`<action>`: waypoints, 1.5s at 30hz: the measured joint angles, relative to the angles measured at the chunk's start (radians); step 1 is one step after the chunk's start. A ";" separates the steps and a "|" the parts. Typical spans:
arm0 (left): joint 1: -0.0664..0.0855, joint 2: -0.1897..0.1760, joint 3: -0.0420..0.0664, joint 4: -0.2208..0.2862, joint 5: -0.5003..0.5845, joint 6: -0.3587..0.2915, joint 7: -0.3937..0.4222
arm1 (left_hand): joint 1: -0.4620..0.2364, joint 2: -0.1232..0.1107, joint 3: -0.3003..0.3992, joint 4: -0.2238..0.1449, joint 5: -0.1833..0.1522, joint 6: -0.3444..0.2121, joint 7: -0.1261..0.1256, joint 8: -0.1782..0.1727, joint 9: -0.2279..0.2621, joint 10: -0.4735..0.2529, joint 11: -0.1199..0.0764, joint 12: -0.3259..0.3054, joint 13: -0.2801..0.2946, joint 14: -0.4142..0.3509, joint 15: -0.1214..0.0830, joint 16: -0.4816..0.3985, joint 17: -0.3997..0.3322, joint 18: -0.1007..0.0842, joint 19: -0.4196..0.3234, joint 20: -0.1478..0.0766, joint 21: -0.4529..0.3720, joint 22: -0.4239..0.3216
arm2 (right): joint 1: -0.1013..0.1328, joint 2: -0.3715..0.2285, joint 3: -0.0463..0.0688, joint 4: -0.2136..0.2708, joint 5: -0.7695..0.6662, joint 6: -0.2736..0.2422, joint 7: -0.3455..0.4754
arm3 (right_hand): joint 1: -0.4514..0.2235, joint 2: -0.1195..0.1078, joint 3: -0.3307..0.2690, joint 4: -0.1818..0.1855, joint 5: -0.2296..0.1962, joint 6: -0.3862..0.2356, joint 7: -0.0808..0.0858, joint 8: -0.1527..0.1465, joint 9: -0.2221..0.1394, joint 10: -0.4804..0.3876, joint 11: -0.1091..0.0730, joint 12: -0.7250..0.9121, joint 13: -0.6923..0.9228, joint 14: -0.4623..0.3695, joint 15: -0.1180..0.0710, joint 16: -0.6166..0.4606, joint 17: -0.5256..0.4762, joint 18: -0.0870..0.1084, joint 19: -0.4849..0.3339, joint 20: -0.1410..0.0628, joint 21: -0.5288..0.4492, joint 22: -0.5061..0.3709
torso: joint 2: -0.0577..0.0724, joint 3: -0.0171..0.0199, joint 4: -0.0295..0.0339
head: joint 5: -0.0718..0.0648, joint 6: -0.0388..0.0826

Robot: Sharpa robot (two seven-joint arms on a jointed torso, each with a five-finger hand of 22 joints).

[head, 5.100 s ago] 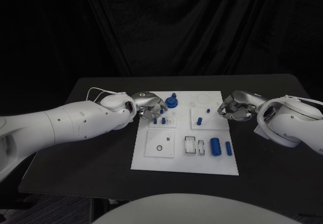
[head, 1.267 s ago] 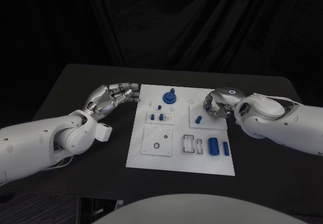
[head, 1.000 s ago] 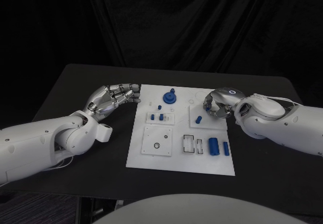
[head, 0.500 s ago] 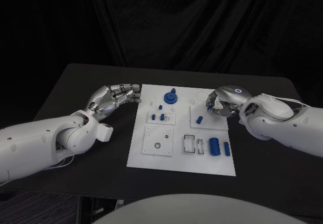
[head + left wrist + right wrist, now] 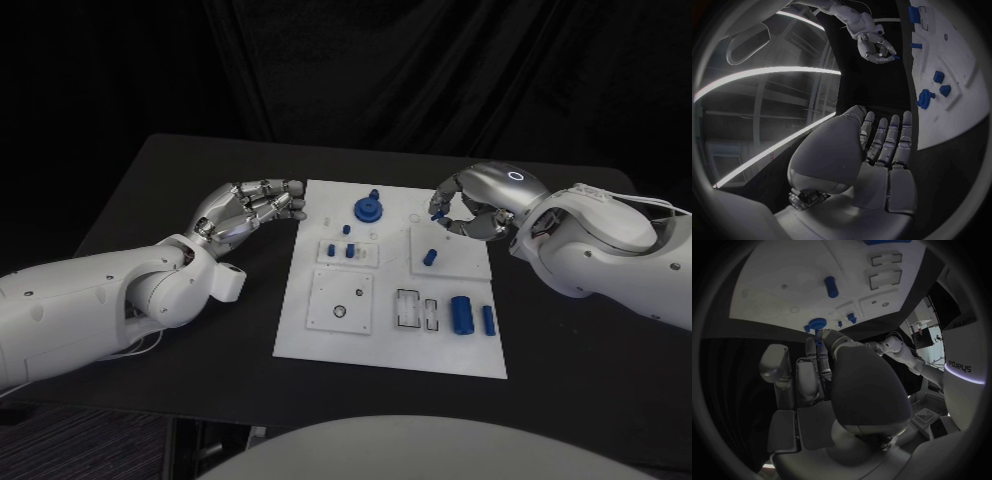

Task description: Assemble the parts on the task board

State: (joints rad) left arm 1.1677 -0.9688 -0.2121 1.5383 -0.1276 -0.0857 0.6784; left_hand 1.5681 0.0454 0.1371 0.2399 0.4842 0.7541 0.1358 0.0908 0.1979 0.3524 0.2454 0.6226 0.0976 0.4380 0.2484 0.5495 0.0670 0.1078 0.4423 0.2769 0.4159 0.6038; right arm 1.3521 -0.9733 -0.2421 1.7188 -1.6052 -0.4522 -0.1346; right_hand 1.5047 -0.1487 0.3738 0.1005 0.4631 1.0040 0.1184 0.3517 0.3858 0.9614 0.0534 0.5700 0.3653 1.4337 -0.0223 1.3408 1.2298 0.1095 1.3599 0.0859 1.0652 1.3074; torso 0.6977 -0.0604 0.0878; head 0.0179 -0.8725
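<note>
Blue cylinder [image 5: 462, 314] lying flat on task board [image 5: 335, 335], long axis near-far.

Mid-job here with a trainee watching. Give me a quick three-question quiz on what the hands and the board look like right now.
1. True or false: the left hand holds nothing.
2. Where does the large blue cylinder lie? A) on the task board, in its near right part; B) in the left hand; C) off the board.
3. Which hand pinches a small blue part at its fingertips?

Key: 1 true. 2 A. 3 the right hand, raised over the board's far right part.
</note>
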 measured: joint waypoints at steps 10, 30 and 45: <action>-0.005 0.000 0.000 0.001 0.000 0.003 0.000 | 0.004 0.004 0.003 -0.003 0.000 0.000 0.000 0.000 -0.002 0.003 0.003 0.004 -0.003 0.000 0.000 0.000 -0.001 0.000 0.000 0.000 0.000 0.000 | -0.023 0.081 -0.003 0.077 -0.043 0.021 -0.009 | 0.000 0.000 0.000 0.000 0.000 -0.007 0.000 -0.006 0.001 0.004 -0.003 -0.010 -0.007 0.000 0.000 0.000 0.001 0.000 0.000 0.000 0.000 0.000 | 0.000 -0.0020 0.0012 | 0.027 0.000; -0.010 0.004 0.000 0.003 0.001 0.006 0.000 | 0.004 0.004 0.003 -0.003 0.000 0.000 0.000 0.000 -0.005 0.000 0.007 0.004 -0.006 0.000 0.000 0.000 -0.001 0.000 0.000 0.000 -0.004 0.000 | -0.127 0.229 -0.004 0.038 -0.128 0.133 -0.029 | 0.000 -0.001 0.000 0.000 -0.021 -0.008 0.000 -0.017 0.002 0.015 0.000 -0.025 -0.018 0.000 0.000 0.000 -0.012 0.000 0.000 0.000 -0.016 0.000 | -0.002 0.0002 0.0000 | 0.062 0.000; -0.026 0.008 0.000 0.001 0.001 0.012 0.000 | 0.004 0.004 0.003 -0.003 0.000 -0.004 0.004 0.000 -0.006 0.000 0.007 0.004 -0.009 0.000 0.000 0.000 -0.001 0.000 0.000 0.000 -0.004 -0.001 | -0.141 0.236 -0.004 0.019 -0.153 0.156 -0.037 | 0.000 -0.001 0.000 0.000 -0.023 -0.009 -0.002 -0.019 0.002 0.018 -0.003 -0.025 -0.021 0.000 0.000 -0.005 -0.015 0.000 0.000 0.000 -0.022 0.000 | -0.001 0.0013 -0.0027 | 0.070 0.000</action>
State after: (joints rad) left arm 1.1414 -0.9612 -0.2121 1.5391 -0.1269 -0.0736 0.6788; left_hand 1.5723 0.0496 0.1398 0.2372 0.4842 0.7503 0.1395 0.0907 0.1916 0.3521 0.2523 0.6263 0.0886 0.4379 0.2484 0.5495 0.0659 0.1078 0.4422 0.2769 0.4122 0.6029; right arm 1.2114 -0.7369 -0.2458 1.7381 -1.7577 -0.2964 -0.1712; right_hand 1.5044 -0.1494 0.3737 0.1005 0.4402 0.9948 0.1164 0.3329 0.3879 0.9794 0.0501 0.5449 0.3442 1.4337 -0.0223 1.3359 1.2143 0.1095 1.3598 0.0859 1.0436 1.3073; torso 0.6962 -0.0591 0.0851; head 0.0874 -0.8725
